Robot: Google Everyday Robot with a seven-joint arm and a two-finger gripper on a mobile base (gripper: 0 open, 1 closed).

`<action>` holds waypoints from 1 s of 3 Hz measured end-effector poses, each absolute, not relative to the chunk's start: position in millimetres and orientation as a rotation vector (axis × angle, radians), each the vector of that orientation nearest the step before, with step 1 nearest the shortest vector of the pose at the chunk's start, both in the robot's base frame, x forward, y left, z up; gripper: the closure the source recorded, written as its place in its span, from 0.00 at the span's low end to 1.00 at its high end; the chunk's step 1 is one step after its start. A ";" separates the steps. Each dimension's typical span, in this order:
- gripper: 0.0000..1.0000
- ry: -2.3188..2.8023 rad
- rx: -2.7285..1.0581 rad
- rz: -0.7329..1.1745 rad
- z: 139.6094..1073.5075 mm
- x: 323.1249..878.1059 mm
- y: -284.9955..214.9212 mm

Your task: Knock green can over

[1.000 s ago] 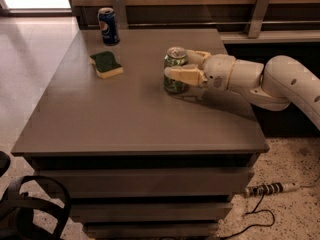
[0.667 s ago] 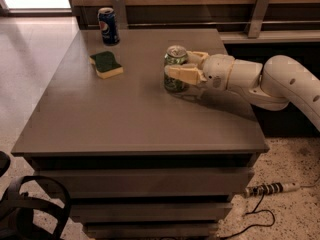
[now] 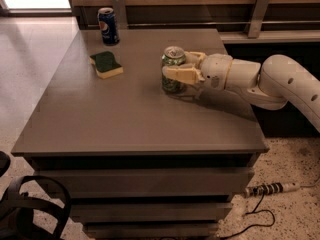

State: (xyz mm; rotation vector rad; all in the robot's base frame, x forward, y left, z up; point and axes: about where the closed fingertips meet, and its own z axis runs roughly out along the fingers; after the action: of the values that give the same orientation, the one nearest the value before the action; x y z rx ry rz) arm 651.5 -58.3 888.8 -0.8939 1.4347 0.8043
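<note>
The green aluminium drink can [image 3: 171,86], marked with pale patches and capped by a silver top, is seen standing upright on the flat grey table top [image 3: 125,119], right of the middle and towards the back. Its long axis is vertical.

The cream-coloured two-finger gripper [image 3: 178,64] is carried at the end of the white jointed arm [image 3: 280,81], which is stretched in from the right of the view roughly level with the table. The can is enclosed between the two fingers. One finger [image 3: 181,74] is laid across the near side of the can at about mid-height, and the other is glimpsed behind its upper part. The can appears to be clasped, with both fingers set against its wall.

The can is thus placed at the tip end of the gripper, leftward of the wrist, and it is held above its base. From this it is judged that a tilt or sideways sweep of the gripper would be enough for the can to be tipped off its vertical axis. The broadest stretch of table is offered to the left and towards the near edge, while the right edge is the closer one. A fall to the left is therefore judged safer, since a can laid on its side may be expected to roll.

The blue Pepsi can [image 3: 108,26] and the green-and-yellow rectangular sponge [image 3: 106,64] are set well apart from it, towards the back left.
</note>
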 end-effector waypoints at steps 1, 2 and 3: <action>1.00 1.474 -0.928 0.763 896.5 649.2 -65.4; 1.00 1.552 -0.988 0.684 909.2 646.3 -77.2; 1.00 1.665 -1.062 0.592 911.6 645.1 -86.9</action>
State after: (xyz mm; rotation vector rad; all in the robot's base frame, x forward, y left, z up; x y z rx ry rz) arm 645.1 -86.9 911.6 -1.0617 1.6647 0.5922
